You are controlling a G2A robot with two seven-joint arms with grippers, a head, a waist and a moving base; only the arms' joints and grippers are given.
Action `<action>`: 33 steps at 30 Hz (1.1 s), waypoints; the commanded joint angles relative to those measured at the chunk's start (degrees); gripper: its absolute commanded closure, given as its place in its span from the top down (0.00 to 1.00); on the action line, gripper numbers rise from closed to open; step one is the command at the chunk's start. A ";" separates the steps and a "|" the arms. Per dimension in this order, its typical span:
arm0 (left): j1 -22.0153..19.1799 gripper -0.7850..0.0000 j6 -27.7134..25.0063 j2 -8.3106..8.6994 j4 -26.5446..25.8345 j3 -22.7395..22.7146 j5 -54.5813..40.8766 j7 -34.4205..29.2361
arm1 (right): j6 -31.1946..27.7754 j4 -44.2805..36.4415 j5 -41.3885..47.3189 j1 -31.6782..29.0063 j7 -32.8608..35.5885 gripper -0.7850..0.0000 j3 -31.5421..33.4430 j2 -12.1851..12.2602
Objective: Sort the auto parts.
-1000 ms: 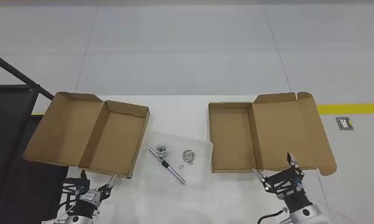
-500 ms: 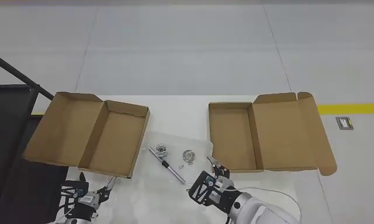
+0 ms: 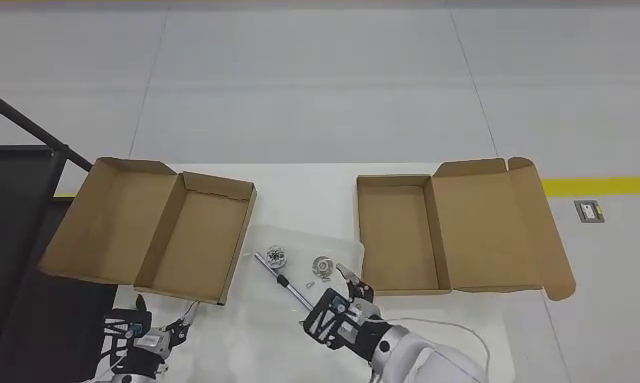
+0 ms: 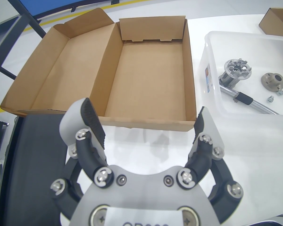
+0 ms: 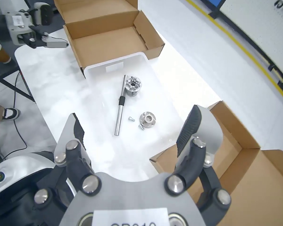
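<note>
A clear plastic tray sits between two open cardboard boxes. In it lie a metal rod with a black sleeve, a toothed hub, a flanged bushing and two small screws. My right gripper hangs open over the tray's near end, empty, high above the rod's tip. At the front left my left gripper stands open and empty, just before the left box; the hub and bushing lie off to its side.
The left box and the right box both hold nothing, with their lids folded outward. A black frame stands off the table's left edge. Bare white table lies along the front edge between the arms.
My right arm has swung from the front right, by the right box's lid, leftward to the tray's near end. The left arm has barely moved.
</note>
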 commanded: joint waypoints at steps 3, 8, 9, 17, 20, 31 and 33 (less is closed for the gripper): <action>0.00 1.00 0.00 0.00 0.00 0.00 0.00 0.00 | 4.07 15.46 4.80 16.97 9.33 1.00 -9.73 -4.57; 0.00 1.00 0.00 0.00 0.00 0.00 0.00 0.00 | 6.91 30.91 11.60 27.28 10.70 1.00 -15.54 -9.27; 0.00 1.00 0.00 0.00 0.00 0.00 0.00 0.00 | 6.90 33.86 12.47 28.63 11.13 1.00 -16.14 -9.95; 0.00 1.00 0.00 0.00 0.00 0.00 0.00 0.00 | 7.68 49.76 16.21 35.53 13.99 1.00 -20.04 -14.60; 0.00 1.00 0.00 0.00 0.00 0.00 0.00 0.00 | 7.29 53.35 16.32 36.52 12.04 1.00 -20.21 -15.53; 0.00 1.00 0.00 0.00 0.00 0.00 0.00 0.00 | 5.10 60.96 17.53 38.43 11.19 0.47 -19.31 -17.60; 0.00 1.00 0.00 0.00 0.00 0.00 0.00 0.00 | 4.78 61.60 17.31 38.60 11.58 0.47 -19.25 -17.86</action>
